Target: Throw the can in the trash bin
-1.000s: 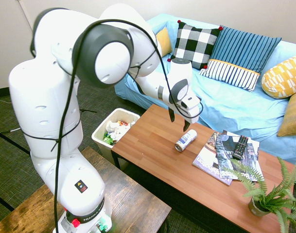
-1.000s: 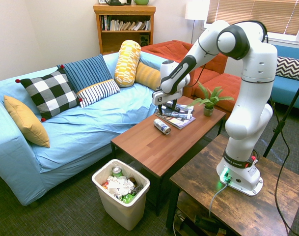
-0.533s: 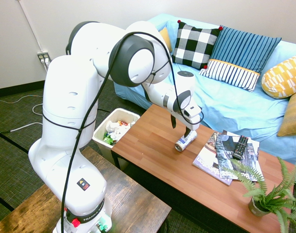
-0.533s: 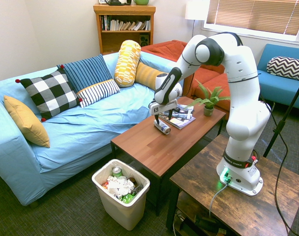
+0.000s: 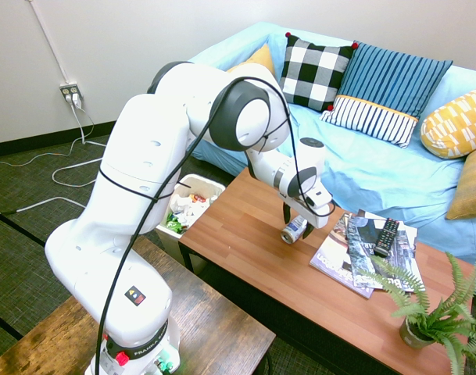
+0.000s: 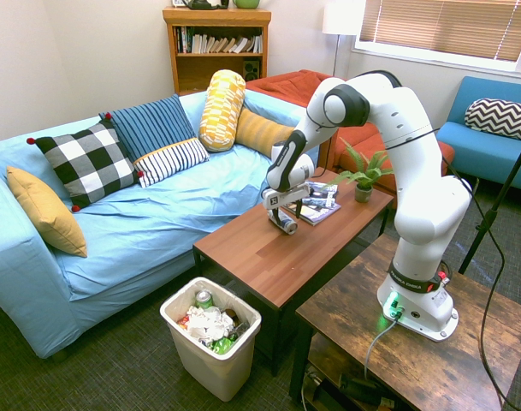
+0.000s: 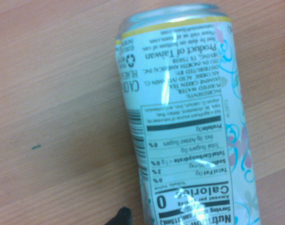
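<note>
1. The can lies on its side on the wooden table, about mid-table, near the edge that faces the sofa. It is well apart from the bin.

2. Its long axis runs roughly across the table's width, one metal end toward the arm's side and the other toward the magazines. In the wrist view the can fills the frame lengthwise, with bare wood on both flanks.

3. The gripper is directly over the can and down at its level. In the exterior views the fingers look spread, one on each side of the body, but whether they touch it I cannot tell. I read it as a grasp not yet made.

4. What the next move turns on: the fingers straddle the can across its round body, at right angles to the long axis. That suits a cylinder, since squeezing along the length would likely make it slip or roll.

5. The magazines, with the remote on them, lie just beside the can's far end, so clearance there is tight.

6. The bin stands on the floor at the table's end, past the corner, already part full. After the lift the can must travel along the table toward it.
</note>
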{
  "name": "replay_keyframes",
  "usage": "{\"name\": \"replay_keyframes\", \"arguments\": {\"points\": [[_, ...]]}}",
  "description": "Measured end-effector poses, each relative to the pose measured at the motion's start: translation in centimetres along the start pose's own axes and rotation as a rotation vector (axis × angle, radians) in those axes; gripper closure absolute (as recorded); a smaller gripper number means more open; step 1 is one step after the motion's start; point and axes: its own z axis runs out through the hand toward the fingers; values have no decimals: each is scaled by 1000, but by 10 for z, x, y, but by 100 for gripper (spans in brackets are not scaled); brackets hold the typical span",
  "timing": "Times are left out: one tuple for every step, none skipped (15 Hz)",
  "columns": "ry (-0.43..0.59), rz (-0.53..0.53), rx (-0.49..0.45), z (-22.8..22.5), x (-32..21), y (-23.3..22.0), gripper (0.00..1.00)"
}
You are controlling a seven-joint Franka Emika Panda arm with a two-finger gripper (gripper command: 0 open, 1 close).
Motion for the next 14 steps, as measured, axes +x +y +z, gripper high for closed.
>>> {"name": "replay_keyframes", "arguments": {"points": [[-3, 1, 2, 2, 1, -1, 100], [-6, 1, 2, 4, 3, -1, 100], [-9, 3, 3, 6, 4, -1, 100], [-12, 3, 3, 8, 5, -2, 100], [-13, 3, 4, 8, 5, -2, 100], [-13, 4, 8, 8, 5, -5, 100], [-12, 3, 12, 7, 4, -8, 100], [-12, 0, 14, 7, 2, -11, 100], [-13, -2, 14, 8, 0, -14, 100], [-16, 0, 15, 9, -1, -15, 100], [-20, 2, 15, 11, -2, -15, 100], [-23, 2, 14, 13, -2, -15, 100], [-26, 2, 14, 15, -2, -16, 100], [-29, 4, 17, 14, -1, -15, 100]]}}
